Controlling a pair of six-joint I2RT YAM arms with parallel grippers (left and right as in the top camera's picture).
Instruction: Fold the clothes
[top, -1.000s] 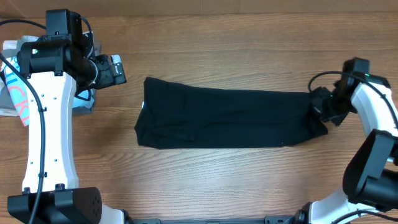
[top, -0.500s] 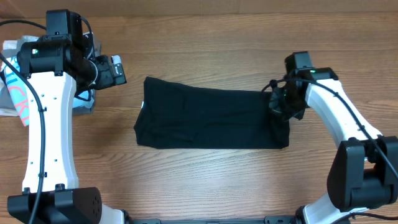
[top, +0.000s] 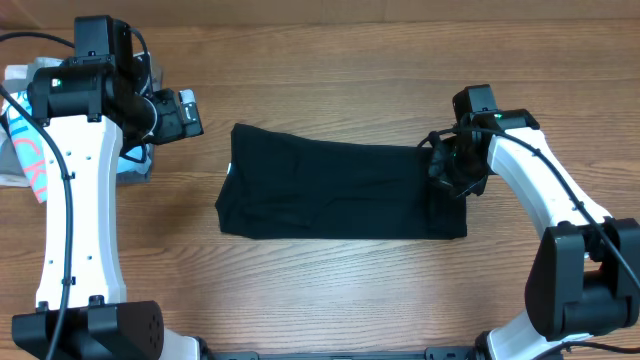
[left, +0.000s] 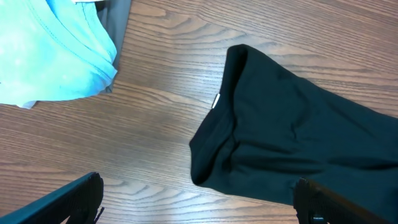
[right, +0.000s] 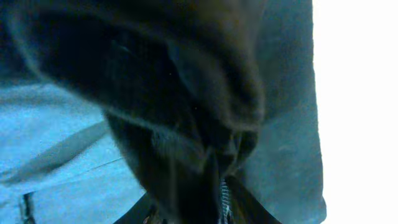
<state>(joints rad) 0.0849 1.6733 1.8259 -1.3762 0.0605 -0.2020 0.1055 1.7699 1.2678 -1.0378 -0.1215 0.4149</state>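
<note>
On the wooden table (top: 330, 290), the right gripper (top: 453, 168) loosens its hold on the right end of the soft black short-sleeved T-shirt (top: 330, 195); the left gripper (top: 187, 112) hangs spread wide, empty, near a light-blue shirt (left: 50, 50).

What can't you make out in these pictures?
- Fingertips of the right gripper: buried in the bunched black shirt in the right wrist view; black on black overhead.
- Table in the right wrist view: blocked by blurred cloth; right side washed out white.
- Blue shirt print: cut off by the left wrist frame's edge; mostly under the left arm overhead.
- Neck tag: too small to read.
</note>
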